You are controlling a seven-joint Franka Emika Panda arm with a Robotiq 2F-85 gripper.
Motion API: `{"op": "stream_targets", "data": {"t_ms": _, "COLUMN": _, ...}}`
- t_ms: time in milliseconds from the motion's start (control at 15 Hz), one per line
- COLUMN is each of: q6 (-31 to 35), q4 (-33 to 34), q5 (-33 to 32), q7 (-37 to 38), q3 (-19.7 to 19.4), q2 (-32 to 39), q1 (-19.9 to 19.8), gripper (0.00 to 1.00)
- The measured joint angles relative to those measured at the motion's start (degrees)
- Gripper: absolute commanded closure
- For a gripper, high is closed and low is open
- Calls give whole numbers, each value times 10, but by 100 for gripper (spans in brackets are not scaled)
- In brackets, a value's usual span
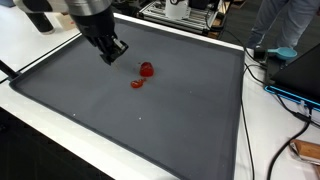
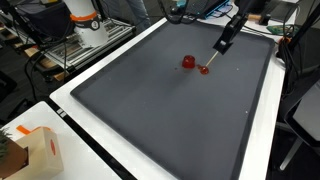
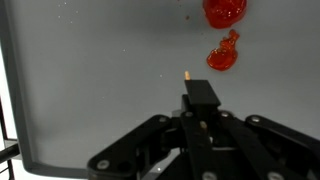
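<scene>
Claw hangs above the grey mat with fingers together and touching neither piece, so the small red scrap just ahead of it and the red lump beyond it lie loose on the mat.

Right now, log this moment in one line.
gripper: shut, over mat | red lump, red scrap: on mat, ahead of gripper, untouched
</scene>
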Motion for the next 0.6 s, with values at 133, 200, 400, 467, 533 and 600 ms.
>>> {"op": "stream_targets", "data": {"t_ms": 133, "q6": 1, "q4": -20, "q5": 16, "q7": -21, "q3": 2, "q2": -16, "q1": -6, "gripper": 97}}
{"op": "stream_targets", "data": {"t_ms": 200, "q6": 1, "q4": -29, "q5": 23, "q7": -31, "q3": 2, "q2": -23, "q1": -8, "gripper": 97}}
{"op": "stream_targets", "data": {"t_ms": 400, "q6": 2, "q4": -55, "q5": 41, "q7": -54, "q3": 4, "q2": -44, "q1": -15, "gripper": 97}}
{"op": "stream_targets", "data": {"t_ms": 467, "q6": 2, "q4": -65, "q5": 46, "q7": -62, "q3": 5, "q2": -52, "q1": -18, "gripper": 97}}
{"op": "stream_targets", "data": {"t_ms": 533, "q6": 3, "q4": -73, "q5": 51, "q7": -68, "q3": 5, "q2": -57, "q1": -20, "gripper": 97}}
{"op": "stream_targets", "data": {"t_ms": 600, "q6": 4, "q4": -82, "q5": 55, "q7": -75, "q3": 6, "q2": -64, "q1": -21, "gripper": 97}}
